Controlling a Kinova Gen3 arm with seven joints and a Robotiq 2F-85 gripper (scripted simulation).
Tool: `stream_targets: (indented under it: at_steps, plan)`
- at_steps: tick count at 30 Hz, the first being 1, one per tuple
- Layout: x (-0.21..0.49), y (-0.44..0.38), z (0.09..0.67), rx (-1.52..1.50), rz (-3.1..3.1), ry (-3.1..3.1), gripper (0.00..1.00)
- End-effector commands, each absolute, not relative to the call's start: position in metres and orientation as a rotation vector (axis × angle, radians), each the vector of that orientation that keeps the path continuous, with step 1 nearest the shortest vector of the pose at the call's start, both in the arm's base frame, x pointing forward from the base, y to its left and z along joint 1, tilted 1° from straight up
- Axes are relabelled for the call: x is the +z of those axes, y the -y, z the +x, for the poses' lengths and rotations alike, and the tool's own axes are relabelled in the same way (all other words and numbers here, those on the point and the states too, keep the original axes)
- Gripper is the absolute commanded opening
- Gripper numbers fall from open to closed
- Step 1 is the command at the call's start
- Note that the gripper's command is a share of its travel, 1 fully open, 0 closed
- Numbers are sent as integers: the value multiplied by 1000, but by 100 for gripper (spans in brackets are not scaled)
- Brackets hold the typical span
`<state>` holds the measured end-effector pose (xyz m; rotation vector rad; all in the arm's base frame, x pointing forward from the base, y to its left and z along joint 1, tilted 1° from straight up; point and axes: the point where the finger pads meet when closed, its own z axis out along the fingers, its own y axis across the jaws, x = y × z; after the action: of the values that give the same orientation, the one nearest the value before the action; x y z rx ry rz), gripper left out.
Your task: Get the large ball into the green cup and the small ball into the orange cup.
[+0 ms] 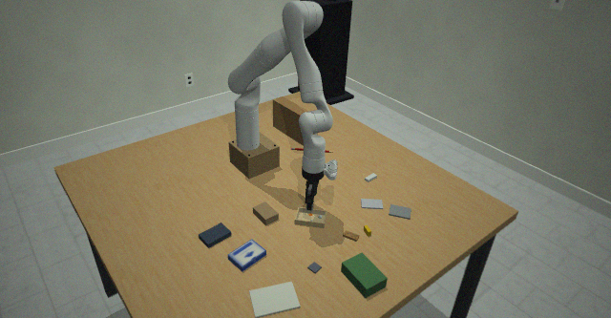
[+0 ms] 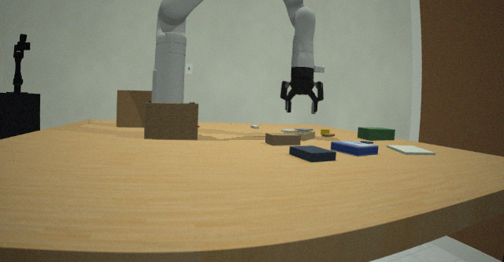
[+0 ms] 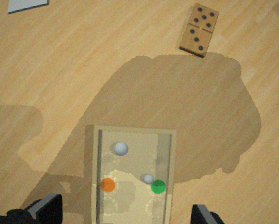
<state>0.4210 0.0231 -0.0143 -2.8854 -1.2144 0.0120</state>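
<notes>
The covered wooden puzzle point(image 1: 310, 218) point(image 3: 94, 163) lies flat on the table. In the wrist view its large pale ball point(image 3: 121, 148) rests loose near the far end. The small ball point(image 3: 147, 179) sits right beside the green cup point(image 3: 158, 187), and the orange cup point(image 3: 107, 185) holds nothing. My gripper point(image 1: 309, 205) point(image 2: 302, 108) point(image 3: 125, 215) is open. It hangs straight above the puzzle, well clear of it, with one finger on each long side.
A brown block point(image 1: 265, 213), a navy box point(image 1: 215, 234), a blue box point(image 1: 246, 254) and a green box point(image 1: 364, 274) lie around it.
</notes>
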Motion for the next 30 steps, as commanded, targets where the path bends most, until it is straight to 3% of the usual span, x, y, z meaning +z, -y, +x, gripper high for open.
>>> stream_targets:
  at_steps: [1,30]
  plan:
    - [-14,-23,422,9,-2886,1214,95]
    - [-42,-23,421,9,-2886,1214,95]
